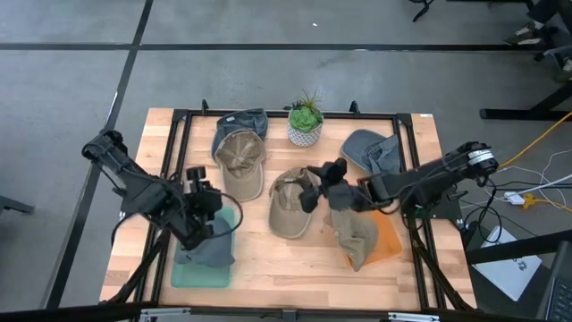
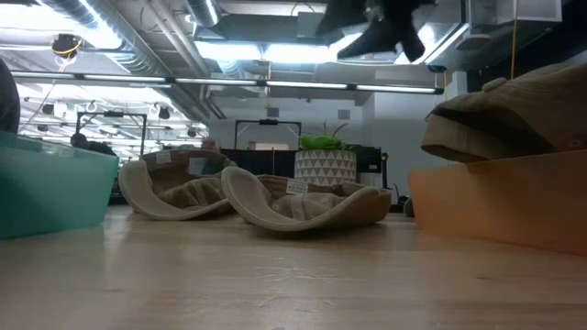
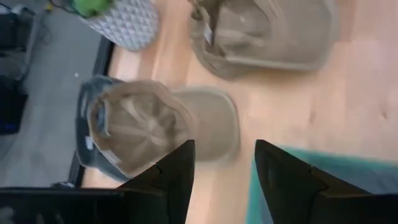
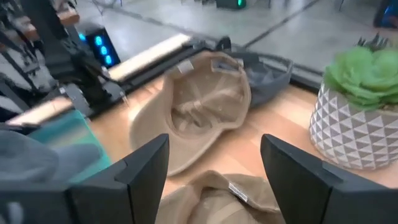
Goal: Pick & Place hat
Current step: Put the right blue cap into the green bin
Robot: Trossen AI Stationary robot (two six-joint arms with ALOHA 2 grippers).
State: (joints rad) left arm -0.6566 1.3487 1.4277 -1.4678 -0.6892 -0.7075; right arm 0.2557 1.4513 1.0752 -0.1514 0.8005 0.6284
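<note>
Risk entry: right gripper [image 1: 315,192], fingers apart, hovers over the centre-frame tan hat [image 1: 291,204] on the bench [image 1: 295,259]; its floppy brim may slip a shallow pinch; left gripper [image 1: 204,199] likewise apart at lower left.

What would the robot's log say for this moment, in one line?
right gripper: open, above middle tan cap | left gripper: open, over teal bin

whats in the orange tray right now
A tan hat lies in the orange tray, crumpled and covering roughly its left half and hanging over the left edge. A broad part of the tray's right side shows bare. Whether anything lies beneath the hat cannot be seen.
</note>
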